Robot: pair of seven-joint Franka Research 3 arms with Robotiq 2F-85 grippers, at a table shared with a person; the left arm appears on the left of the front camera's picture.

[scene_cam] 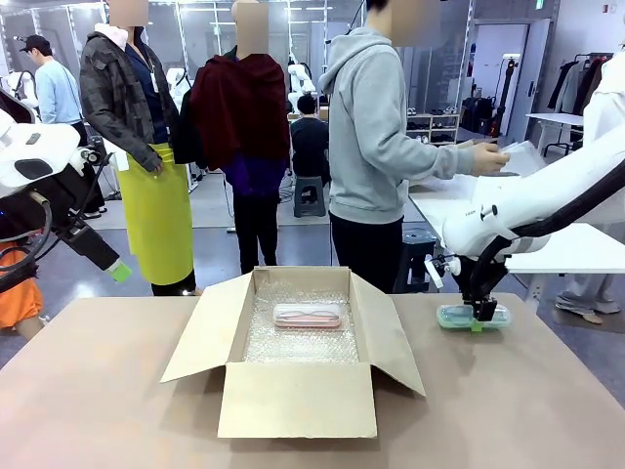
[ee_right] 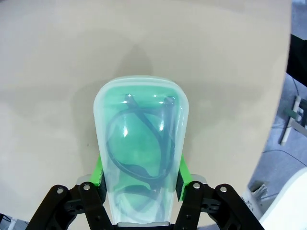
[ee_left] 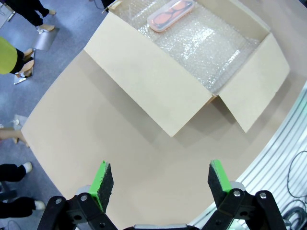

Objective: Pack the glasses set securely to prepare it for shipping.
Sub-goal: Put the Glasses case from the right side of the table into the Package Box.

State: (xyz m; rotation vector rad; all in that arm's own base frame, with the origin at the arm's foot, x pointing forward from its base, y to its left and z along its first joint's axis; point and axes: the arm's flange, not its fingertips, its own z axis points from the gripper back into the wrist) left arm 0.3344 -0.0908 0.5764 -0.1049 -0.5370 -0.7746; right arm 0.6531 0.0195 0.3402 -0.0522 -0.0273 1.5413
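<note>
The right gripper [scene_cam: 482, 319] stood over the table [scene_cam: 98, 391] to the right of the cardboard box [scene_cam: 298, 401], its green pads [ee_right: 98, 171] pressed against the two long sides of the mint-green glasses case [scene_cam: 459, 316], clamping it across its width. The case lay flat at the table top, apart from the box's right flap; through its translucent lid a dark pair of glasses showed. The pale pink glasses case [scene_cam: 308, 315] lay inside the open box, on the bubble wrap [scene_cam: 293, 344] lining the bottom, towards the far wall. The left gripper [ee_left: 160, 182] hung above the table's left side, clear of the box, with its jaws wide apart and nothing between them. A person in a grey hoodie [scene_cam: 376, 147] stood beyond the far edge.
</note>
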